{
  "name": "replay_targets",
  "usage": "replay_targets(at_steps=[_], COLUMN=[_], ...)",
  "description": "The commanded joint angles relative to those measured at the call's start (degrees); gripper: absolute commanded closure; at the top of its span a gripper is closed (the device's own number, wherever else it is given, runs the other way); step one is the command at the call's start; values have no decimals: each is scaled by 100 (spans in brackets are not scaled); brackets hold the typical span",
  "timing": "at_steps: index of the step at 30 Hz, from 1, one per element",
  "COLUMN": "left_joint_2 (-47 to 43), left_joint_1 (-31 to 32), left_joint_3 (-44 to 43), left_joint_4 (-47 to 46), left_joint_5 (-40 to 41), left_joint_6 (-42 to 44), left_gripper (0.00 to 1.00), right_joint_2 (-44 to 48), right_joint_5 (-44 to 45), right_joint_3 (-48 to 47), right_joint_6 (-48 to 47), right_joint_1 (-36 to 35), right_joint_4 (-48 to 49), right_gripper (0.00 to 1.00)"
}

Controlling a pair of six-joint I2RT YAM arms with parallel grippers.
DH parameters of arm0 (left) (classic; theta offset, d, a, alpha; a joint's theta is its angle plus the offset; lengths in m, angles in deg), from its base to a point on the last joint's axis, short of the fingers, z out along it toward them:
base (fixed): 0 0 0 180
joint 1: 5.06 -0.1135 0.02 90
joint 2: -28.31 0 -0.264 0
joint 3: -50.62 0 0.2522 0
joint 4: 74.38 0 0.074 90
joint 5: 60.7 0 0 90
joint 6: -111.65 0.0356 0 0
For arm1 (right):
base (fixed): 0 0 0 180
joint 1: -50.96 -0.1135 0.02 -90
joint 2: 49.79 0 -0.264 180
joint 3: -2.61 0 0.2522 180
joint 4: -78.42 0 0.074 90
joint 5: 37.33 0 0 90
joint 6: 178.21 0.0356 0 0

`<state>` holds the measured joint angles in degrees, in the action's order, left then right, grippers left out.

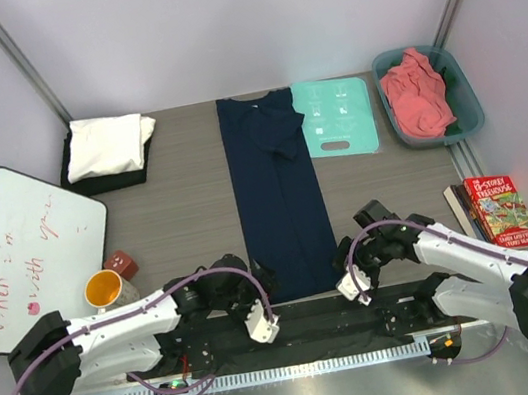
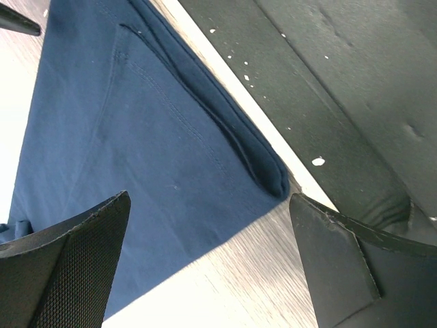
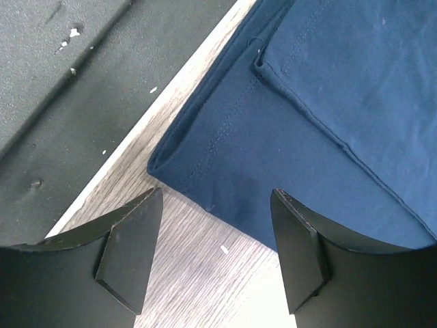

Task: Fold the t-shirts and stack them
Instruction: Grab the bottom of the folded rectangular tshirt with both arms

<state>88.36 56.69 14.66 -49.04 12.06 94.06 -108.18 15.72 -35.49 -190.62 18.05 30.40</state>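
A dark navy t-shirt (image 1: 279, 195) lies folded into a long strip down the middle of the table. My left gripper (image 1: 262, 289) sits at its near left corner, the right gripper (image 1: 343, 267) at its near right corner. In the left wrist view the left gripper (image 2: 205, 273) is open over bare table, with the shirt's folded corner (image 2: 273, 181) just ahead. In the right wrist view the right gripper (image 3: 217, 253) is open, and the hem corner (image 3: 160, 164) lies just beyond the fingertips (image 3: 133, 239). A folded white t-shirt (image 1: 108, 144) rests on a black one (image 1: 109, 181) at the back left. A salmon pink t-shirt (image 1: 416, 96) lies crumpled in the tub.
A mint-green board (image 1: 335, 117) lies right of the navy shirt, beside the teal tub (image 1: 468, 113). A whiteboard (image 1: 20, 253), a yellow mug (image 1: 105, 288) and a small red-brown object (image 1: 121, 264) are on the left. Books (image 1: 499, 209) lie at the right edge. A black mat (image 1: 315, 321) runs along the near edge.
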Motion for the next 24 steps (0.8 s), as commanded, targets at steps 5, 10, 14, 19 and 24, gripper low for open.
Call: replay_targets(at_steps=[5,10,14,19,24], left_joint_2=[411,542,587,569,604], left_joint_1=[21,21,21,21,21], left_joint_3=[-48,-65,-92,-83,-109], left_joint_4=[-14,-50,-76,-76,-76], left_joint_5=[-175,-201,-201,-175,-193], left_joint_6=[-86,-94,-112,-147,-139], left_gripper=[0,2,4,5,6], right_joint_2=[-146,-173,-6,223,118], right_joint_5=[-23,4,12,21,47], right_joint_3=[17,-1,-36,69,149], right_joint_6=[327,520,345,195,396], right_joint_1=[-242,-374,-401,-410,-462], right_joint_4=[191,201,-282,-617,-258], right_gripper=[32,34,34,33,33])
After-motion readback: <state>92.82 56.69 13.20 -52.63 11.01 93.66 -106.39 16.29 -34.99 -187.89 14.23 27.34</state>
